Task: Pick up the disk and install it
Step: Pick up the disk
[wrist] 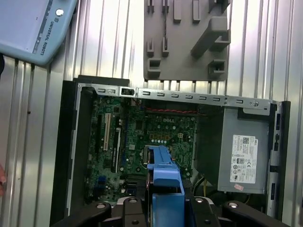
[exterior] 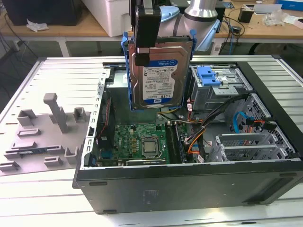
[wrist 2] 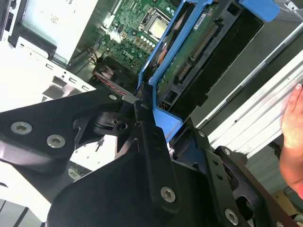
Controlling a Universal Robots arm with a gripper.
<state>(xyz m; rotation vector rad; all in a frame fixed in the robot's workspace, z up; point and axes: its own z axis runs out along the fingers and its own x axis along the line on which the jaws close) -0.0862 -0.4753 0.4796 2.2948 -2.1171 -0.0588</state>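
Observation:
The disk (exterior: 161, 71), a silver hard drive with a blue-and-white label in a blue plastic carrier, hangs upright above the open computer case (exterior: 189, 184). My gripper (exterior: 142, 56) is shut on its top edge, one black finger lying over the labelled face. In the second wrist view the black fingers (wrist 2: 147, 126) clamp the blue carrier, and the disk's green circuit-board side (wrist 2: 189, 52) faces the camera. In the first wrist view the disk's blue carrier edge (wrist: 163, 182) sticks out from the gripper (wrist: 163, 208) over the motherboard (wrist: 142, 137).
Inside the case lie the motherboard (exterior: 142, 142), cables and a drive bay with a bright-blue bracket (exterior: 208, 75). A grey metal box with a white sticker (wrist: 241, 156) fills one corner. A grey fixture plate (exterior: 42, 132) lies at the exterior view's left. A hand (wrist 2: 294, 137) rests near the case.

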